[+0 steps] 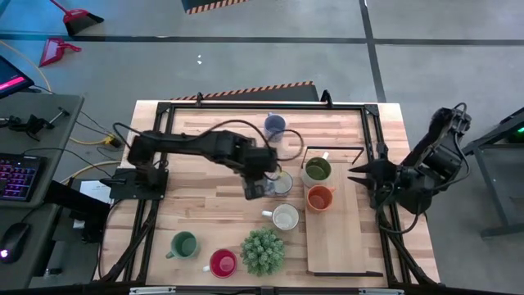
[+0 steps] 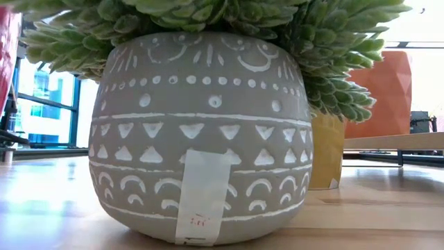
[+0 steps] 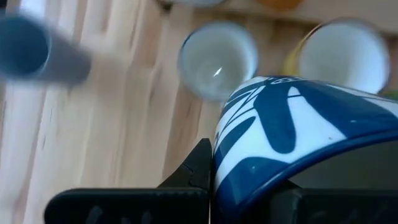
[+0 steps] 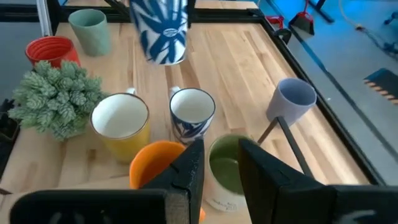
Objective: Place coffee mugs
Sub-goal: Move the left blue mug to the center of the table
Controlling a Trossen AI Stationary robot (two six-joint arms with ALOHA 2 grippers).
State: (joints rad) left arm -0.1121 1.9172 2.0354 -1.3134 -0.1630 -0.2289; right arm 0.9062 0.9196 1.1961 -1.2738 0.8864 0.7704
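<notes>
My left gripper (image 1: 257,182) hangs over the middle of the table, shut on a white mug with blue leaf markings (image 4: 163,31). Below it stand a second blue-patterned mug (image 4: 191,112) and a yellow mug with a white inside (image 4: 121,124). The orange mug (image 1: 319,197) and the olive green mug (image 1: 317,170) sit on a light wooden board (image 1: 340,238). The blue-grey mug (image 1: 274,124) is near the far edge; the green mug (image 1: 183,244) and the red mug (image 1: 223,263) are near the near edge. My right gripper (image 4: 221,168) waits open at the table's right side. My left gripper holds the blue-patterned mug by its wall (image 3: 249,155). One dark finger (image 3: 196,171) lies against the mug's outer side; the mug itself hides the other finger. The mug is lifted clear of the table and hangs roughly upright above the other mugs.
A spiky green plant (image 1: 262,251) in a grey patterned pot (image 2: 201,132) stands near the near edge, between the red mug and the board. A black metal frame (image 1: 246,106) runs round the tabletop. Bare wood lies left of the middle (image 1: 196,197).
</notes>
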